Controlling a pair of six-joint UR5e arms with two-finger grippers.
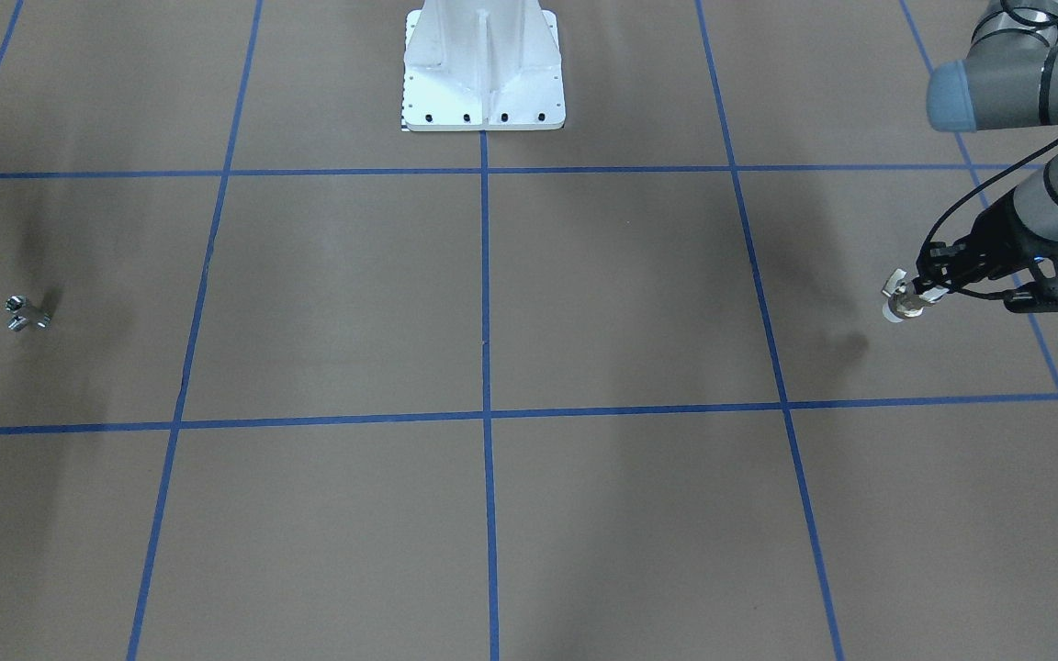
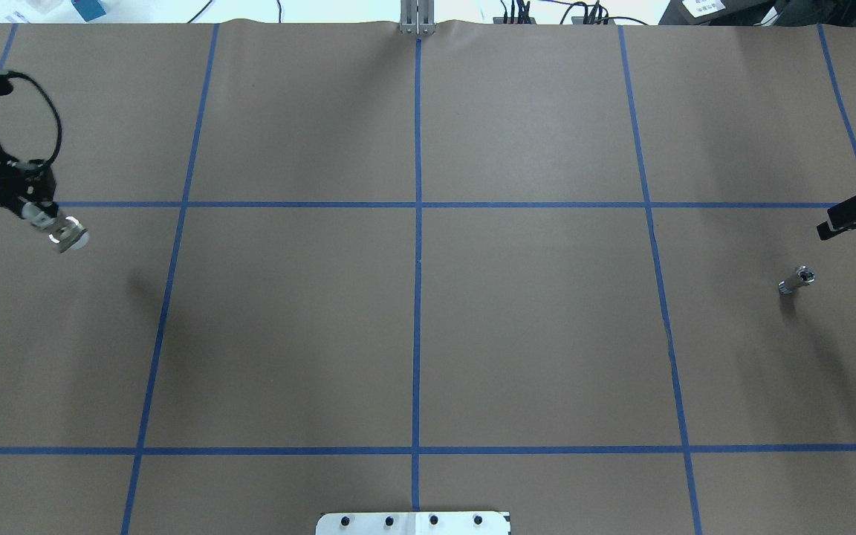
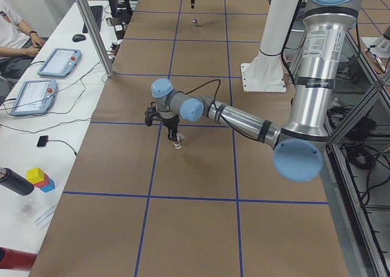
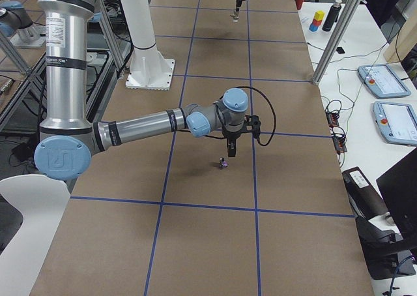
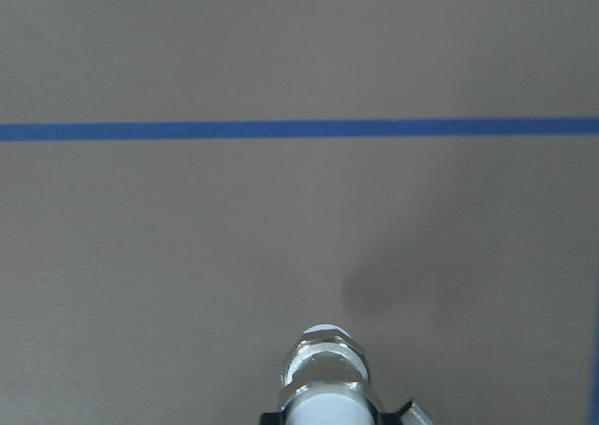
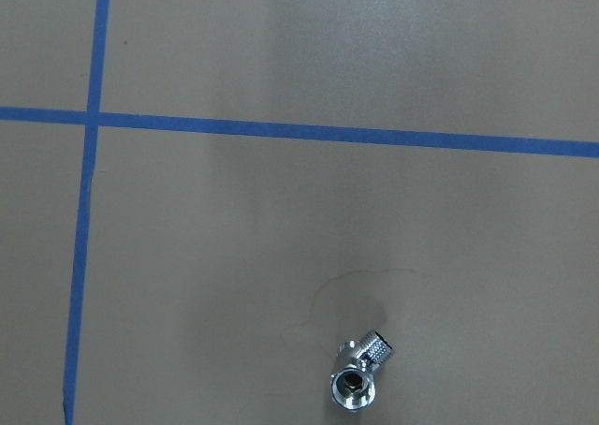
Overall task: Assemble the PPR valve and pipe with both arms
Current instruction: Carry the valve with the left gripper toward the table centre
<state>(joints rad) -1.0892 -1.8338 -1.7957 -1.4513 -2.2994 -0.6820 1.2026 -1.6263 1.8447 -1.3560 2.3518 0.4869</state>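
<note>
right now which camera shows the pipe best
The right wrist-mounted view: the pipe is close, sharp and unobstructed, with its open bore and knurled side stub clear. The front-facing and overhead views show it whole but small, with little detail. In the two side views it is only a speck.

four wide views, two wrist close-ups

Plainly a robotics lab: wide brown paper-covered tabletop [image 2: 294, 334] gridded with blue tape lines [image 2: 417, 297], grey-and-silver jointed robot arms [image 3: 244, 119] and a white bolted metal pedestal [image 1: 483, 69], aluminium frame posts [image 3: 92, 30], blue-and-grey teach pendants [image 3: 59, 61] and trailing black cables [image 3: 61, 144] on a white side desk [image 3: 21, 161], with a person [image 3: 11, 27] seated there.
</note>
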